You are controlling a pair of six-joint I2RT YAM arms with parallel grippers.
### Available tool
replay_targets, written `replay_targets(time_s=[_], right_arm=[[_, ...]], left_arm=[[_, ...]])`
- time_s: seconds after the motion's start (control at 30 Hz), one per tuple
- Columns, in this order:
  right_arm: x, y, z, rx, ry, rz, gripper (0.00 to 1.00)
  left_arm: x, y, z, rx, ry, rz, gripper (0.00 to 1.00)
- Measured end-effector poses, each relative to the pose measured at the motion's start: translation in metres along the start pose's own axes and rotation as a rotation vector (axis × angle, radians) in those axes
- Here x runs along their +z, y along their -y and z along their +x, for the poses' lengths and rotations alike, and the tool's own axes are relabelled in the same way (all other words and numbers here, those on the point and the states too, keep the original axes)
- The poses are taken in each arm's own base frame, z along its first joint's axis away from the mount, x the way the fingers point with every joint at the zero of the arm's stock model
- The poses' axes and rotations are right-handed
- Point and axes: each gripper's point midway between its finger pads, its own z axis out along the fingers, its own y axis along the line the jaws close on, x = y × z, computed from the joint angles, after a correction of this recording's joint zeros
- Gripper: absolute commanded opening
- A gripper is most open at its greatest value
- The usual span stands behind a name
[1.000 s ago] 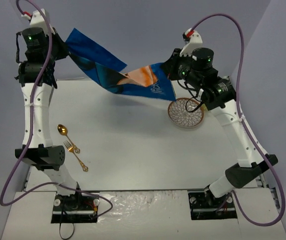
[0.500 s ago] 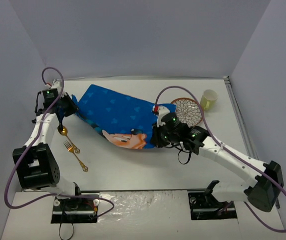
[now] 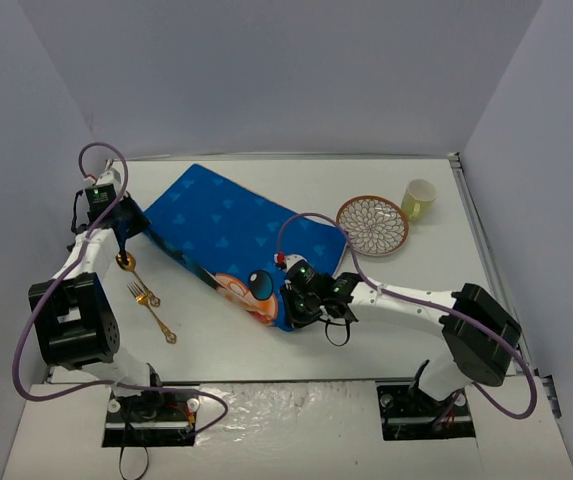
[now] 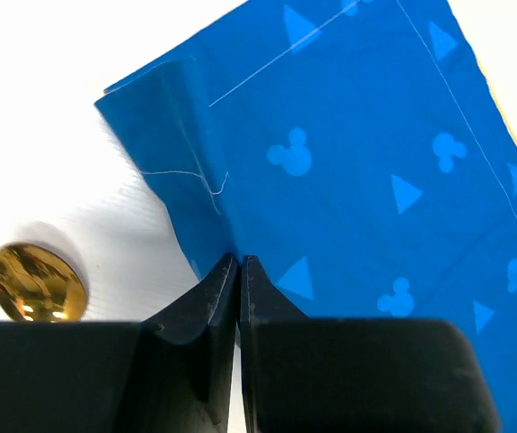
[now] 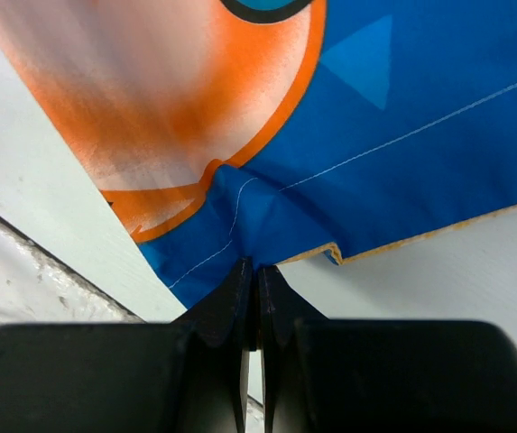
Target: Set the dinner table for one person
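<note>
Left end effector [image 4: 238,263] and right end effector [image 5: 256,268] both pinching neighbouring placemat [image 3: 226,225] corners, long axis running diagonal between them.

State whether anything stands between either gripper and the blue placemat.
Nothing visible does. The left gripper and right gripper are each shut on a corner of the placemat; the gold spoon lies beside it.

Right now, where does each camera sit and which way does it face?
Top external: above and behind the robot, looking down on the dinner table; both arms show.
Left wrist: looks along the left hand at the blue placemat corner and a gold spoon.
Right wrist: looks past the right hand at the placemat's orange-printed corner.
Shared: both wrist views show the pinched placemat.
</note>
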Motion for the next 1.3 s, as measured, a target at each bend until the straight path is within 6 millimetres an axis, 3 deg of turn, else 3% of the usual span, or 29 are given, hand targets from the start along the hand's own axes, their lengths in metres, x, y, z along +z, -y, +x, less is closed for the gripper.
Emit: replay_targets(time_s=[0.3, 0.4, 0.5, 0.57, 0.67, 0.9, 0.97, 1.07, 1.2, 1.3], right_arm=[[0.02, -0.03, -0.021, -0.018, 0.019, -0.047, 0.01], [0.025, -0.039, -0.026, -0.019, 0.019, -0.058, 0.14], [0.026, -0.044, -0.029, -0.02, 0.021, -0.066, 0.36], [0.025, -0.045, -0.03, -0.024, 0.021, -0.068, 0.54], [0.021, -0.047, -0.034, -0.042, 0.019, -0.066, 0.63], [0.001, -0.055, -0.071, -0.097, 0.087, -0.056, 0.66], [-0.007, -0.046, -0.086, -0.097, 0.126, -0.039, 0.66], [-0.012, -0.016, -0.11, -0.073, 0.173, 0.019, 0.66], [-0.011, 0.039, -0.133, -0.029, 0.201, 0.144, 0.66], [-0.003, 0.068, -0.144, -0.003, 0.201, 0.204, 0.66]], left_arm=[[0.019, 0.003, -0.042, 0.03, 0.061, 0.01, 0.0], [0.026, 0.004, -0.05, 0.044, 0.068, 0.014, 0.0], [0.03, 0.003, -0.052, 0.054, 0.068, 0.014, 0.02], [0.031, 0.002, -0.052, 0.061, 0.067, 0.01, 0.1], [0.03, 0.0, -0.056, 0.069, 0.075, 0.003, 0.26], [0.025, -0.001, -0.08, 0.086, 0.115, -0.022, 0.63], [0.021, 0.0, -0.086, 0.089, 0.124, -0.028, 0.73], [0.014, 0.0, -0.087, 0.083, 0.118, -0.045, 0.81], [0.0, 0.002, -0.081, 0.072, 0.101, -0.063, 0.83], [-0.011, 0.008, -0.068, 0.074, 0.087, -0.059, 0.84]])
